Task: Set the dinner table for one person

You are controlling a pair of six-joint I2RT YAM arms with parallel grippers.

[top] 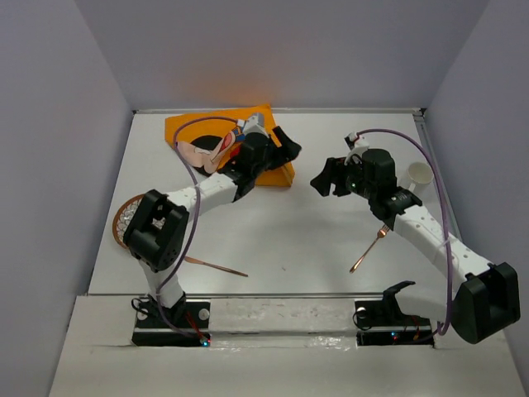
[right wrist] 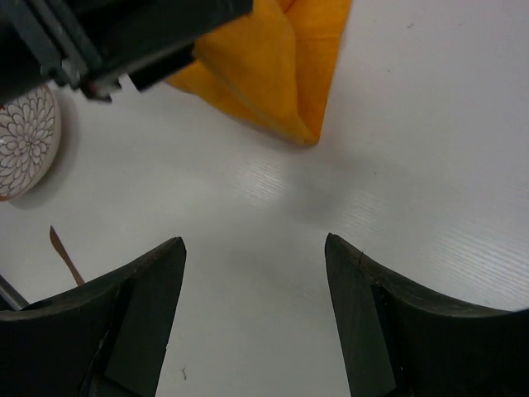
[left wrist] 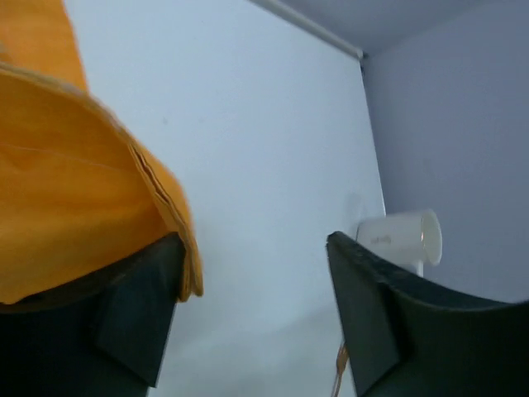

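Observation:
The white dinner table (top: 281,236) carries an orange cloth mat (top: 207,132) at the back left, folded and rumpled. My left gripper (top: 285,149) is open at the mat's right edge. In the left wrist view (left wrist: 256,248) the mat's edge (left wrist: 74,182) drapes against the left finger, with nothing between the jaws. My right gripper (top: 326,180) is open and empty above bare table, also seen in the right wrist view (right wrist: 254,248). A patterned plate (top: 124,219) lies at the left, partly hidden by the left arm. A copper fork (top: 369,248) lies under the right arm.
A white cup (top: 420,176) stands at the right edge, also in the left wrist view (left wrist: 405,238). A thin copper utensil (top: 215,265) lies near the front left. Grey walls close in the table on three sides. The left arm (right wrist: 124,33) crosses the right wrist view's top.

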